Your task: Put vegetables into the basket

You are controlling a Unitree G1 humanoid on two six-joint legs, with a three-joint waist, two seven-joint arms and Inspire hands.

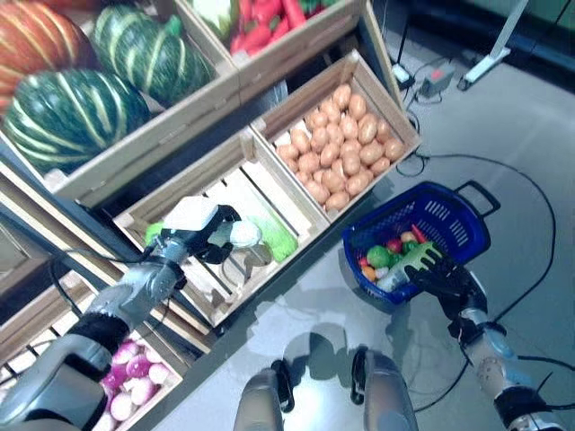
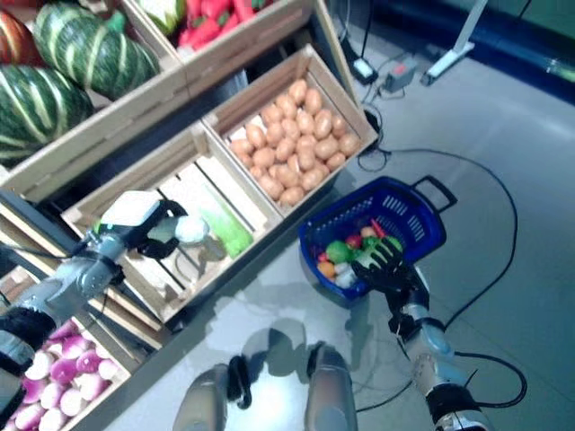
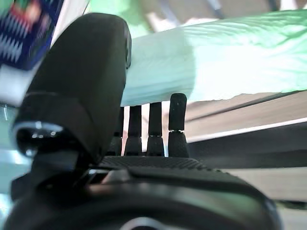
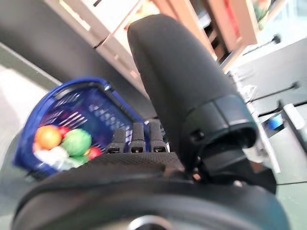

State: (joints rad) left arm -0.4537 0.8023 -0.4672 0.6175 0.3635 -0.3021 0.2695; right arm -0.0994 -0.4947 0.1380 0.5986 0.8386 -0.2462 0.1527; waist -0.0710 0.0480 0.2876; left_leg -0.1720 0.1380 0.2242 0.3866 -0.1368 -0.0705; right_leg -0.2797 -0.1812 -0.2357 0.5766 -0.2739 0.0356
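the landmark is the blue basket [image 1: 449,215], which sits on the floor just beside the front of the wooden crate shelves. the right hand [image 1: 445,277] is at the basket's near rim with its fingers open over the edge, not gripping it. inside the basket lie several small vegetables [image 2: 346,254], green, red, orange and pale, heaped toward the end next to that hand.

the slatted crate [image 1: 220,224] stands off the basket's left side, across the aisle floor. the left hand [image 1: 208,235] reaches into it, thumb and fingers closed round the pale stalk end of a long light-green leafy vegetable [image 1: 269,237]. in the left wrist view the stalk [image 3: 201,62] lies across the fingertips [image 3: 177,120], with the thumb over it. the vegetable's long axis runs roughly level, from the hand toward the basket; the pale end sticks out of the hand toward the basket and the greener leafy end points away from it. whether it is touching the crate floor or lifted clear cannot be told.

behind the basket, in the neighbouring crate, is a pile of potatoes [image 1: 341,144]. further back and to the left of the basket are striped green pumpkins [image 1: 81,108], and red peppers [image 1: 265,22] in the crate above the potatoes. to the far left of the basket, by the left arm, is a crate of purple-and-white turnips [image 1: 130,382].
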